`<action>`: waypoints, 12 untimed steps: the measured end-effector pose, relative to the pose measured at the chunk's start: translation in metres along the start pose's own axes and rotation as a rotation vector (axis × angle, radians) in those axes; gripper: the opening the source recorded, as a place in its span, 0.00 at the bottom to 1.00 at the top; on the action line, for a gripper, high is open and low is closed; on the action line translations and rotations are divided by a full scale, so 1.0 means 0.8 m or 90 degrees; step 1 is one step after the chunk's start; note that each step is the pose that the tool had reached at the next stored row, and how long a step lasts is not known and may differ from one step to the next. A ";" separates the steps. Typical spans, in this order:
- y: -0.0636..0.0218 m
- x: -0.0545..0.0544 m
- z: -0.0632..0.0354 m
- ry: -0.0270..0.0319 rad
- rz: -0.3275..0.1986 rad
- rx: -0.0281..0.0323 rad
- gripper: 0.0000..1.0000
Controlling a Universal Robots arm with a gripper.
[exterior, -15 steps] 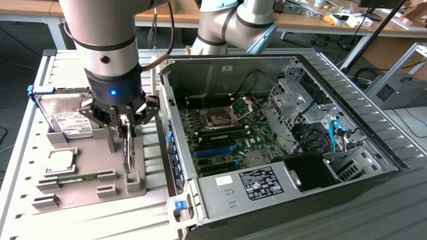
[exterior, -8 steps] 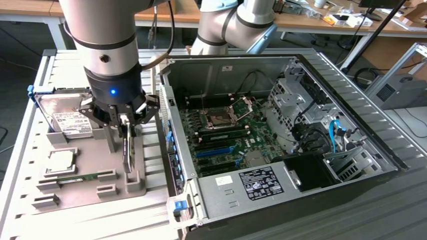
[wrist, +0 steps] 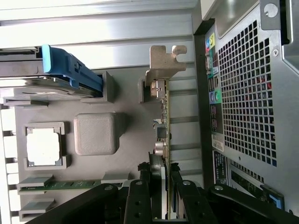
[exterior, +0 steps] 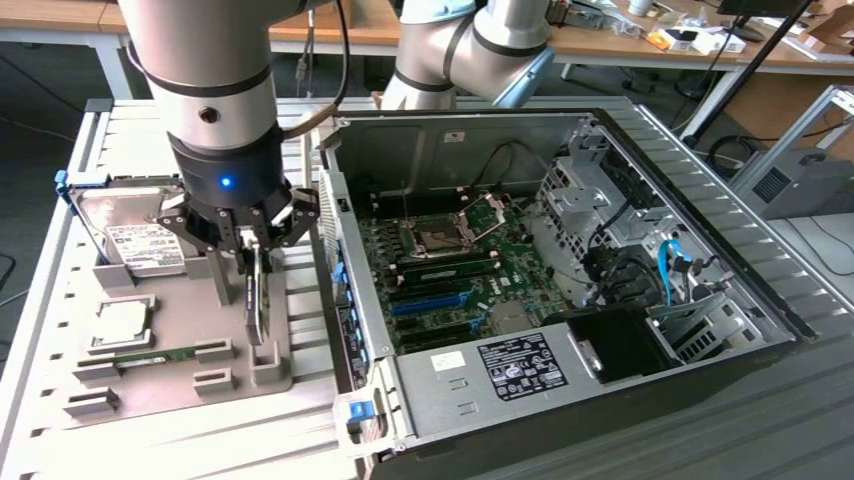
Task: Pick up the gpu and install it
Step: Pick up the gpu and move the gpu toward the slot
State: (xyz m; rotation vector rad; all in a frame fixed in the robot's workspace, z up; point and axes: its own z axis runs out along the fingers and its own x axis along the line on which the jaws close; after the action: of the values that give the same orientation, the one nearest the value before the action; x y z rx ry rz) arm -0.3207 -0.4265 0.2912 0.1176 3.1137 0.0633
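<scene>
- Ribbed metal desk [exterior: 200, 440] carries a grey holder tray [exterior: 160, 330], with the open computer case [exterior: 427, 150] at its 3 o'clock in the exterior view
- The gpu is lifted clear of the slots in the tray, held by its upper edge in a grasp from above
- gripper [exterior: 254, 268] stands straight over it, clamped on that upper edge, one jaw on each face
- gpu sits at the gripper's 6 o'clock and appears lifted off the tray, silver bracket [wrist: 163, 63] clear of its slot; hard drive [exterior: 134, 245] lies at 10 o'clock

Hard drive [exterior: 140, 245] label and power supply [exterior: 527, 365] label carry print; none of it legible.
</scene>
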 end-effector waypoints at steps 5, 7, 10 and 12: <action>0.000 0.000 -0.002 0.0000 0.000 0.0000 0.27; 0.000 0.000 -0.002 0.0000 0.000 0.0000 0.27; 0.000 0.000 -0.003 0.0000 0.000 0.0000 0.27; 0.000 0.000 -0.004 0.0000 0.000 0.0000 0.27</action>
State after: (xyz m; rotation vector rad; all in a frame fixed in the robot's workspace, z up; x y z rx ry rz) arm -0.3208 -0.4265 0.2940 0.1176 3.1138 0.0632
